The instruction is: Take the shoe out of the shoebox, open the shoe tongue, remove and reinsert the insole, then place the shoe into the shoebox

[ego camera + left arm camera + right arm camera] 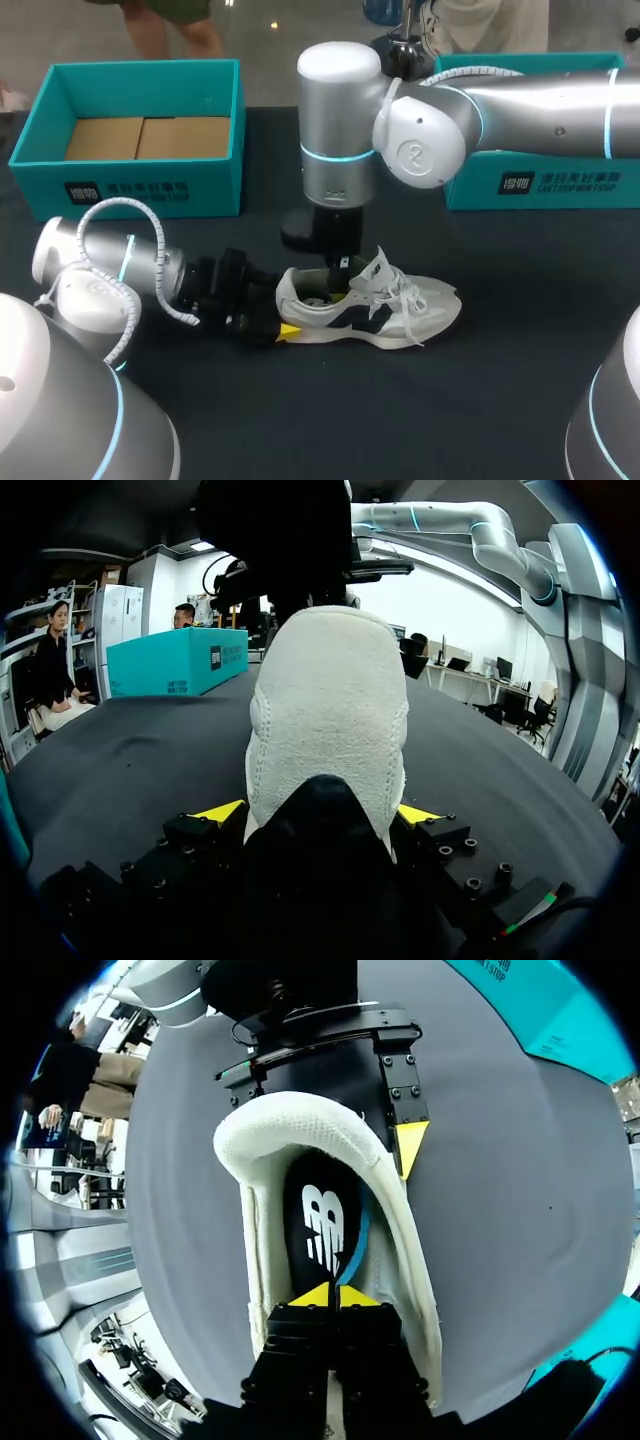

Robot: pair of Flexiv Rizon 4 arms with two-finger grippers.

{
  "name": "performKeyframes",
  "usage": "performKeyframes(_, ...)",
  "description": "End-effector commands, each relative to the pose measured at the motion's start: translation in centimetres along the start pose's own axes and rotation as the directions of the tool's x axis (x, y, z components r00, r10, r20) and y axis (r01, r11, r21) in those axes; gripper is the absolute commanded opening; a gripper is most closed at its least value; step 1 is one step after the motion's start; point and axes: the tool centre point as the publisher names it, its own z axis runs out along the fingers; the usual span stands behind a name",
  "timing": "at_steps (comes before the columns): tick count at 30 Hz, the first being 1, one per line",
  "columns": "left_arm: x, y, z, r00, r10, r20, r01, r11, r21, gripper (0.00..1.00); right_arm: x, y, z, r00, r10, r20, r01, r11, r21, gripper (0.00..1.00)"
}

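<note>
Right jaws first: inside the shoe (pixel 400 305) opening, yellow tips (pixel 312 1295) together, down on the black insole (pixel 322 1222). Can't tell if an insole edge is nipped between them or they're just pressing on it. Right arm (pixel 540 100) comes in over the counter (pixel 300 420) and drops straight down into the opening from above.

Left jaws clamped on the heel (pixel 328 700), one yellow tip (pixel 222 812) on each side. Left arm (pixel 110 265) lies low along the counter, in line with the shoe.

Key relation: shoe sits on its sole mid-counter, long axis across the head view, heel toward the left arm, toe away from it. Insole runs along that axis and is inside the shoe. Seen from the right wrist, the heel end lies ahead of the right tips and the toe end is hidden under the wrist.

My read: this is the insole step, with the left arm acting as the brace. Any pull should go up and back toward the heel, and only the right arm can reach it.

Shoe is out of both teal boxes: left shoebox (pixel 140 185) and right shoebox (pixel 560 185) stand well apart from it at the far side.
</note>
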Motion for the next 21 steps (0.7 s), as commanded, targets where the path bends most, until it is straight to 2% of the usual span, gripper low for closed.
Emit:
performKeyframes(1, -0.3, 0.1, 0.3, 1.000, -0.001, 0.001, 0.001, 1.000, -0.003, 0.00, 0.6, -0.4, -1.2, 1.000, 0.011, 0.023, -0.011, 1.000, 0.009, 0.00)
performKeyframes(14, -0.3, 0.1, 0.3, 1.000, -0.001, 0.001, 0.001, 1.000, -0.003, 0.00, 0.3, -2.9, -4.3, 0.994, 0.068, 0.084, -0.070, 0.997, 0.020, 0.00)
performKeyframes(21, -0.3, 0.1, 0.3, 1.000, -0.001, 0.001, 0.001, 1.000, -0.003, 0.00, -0.1, -3.0, -6.2, 0.991, 0.072, 0.112, -0.072, 0.997, -0.005, 0.00)
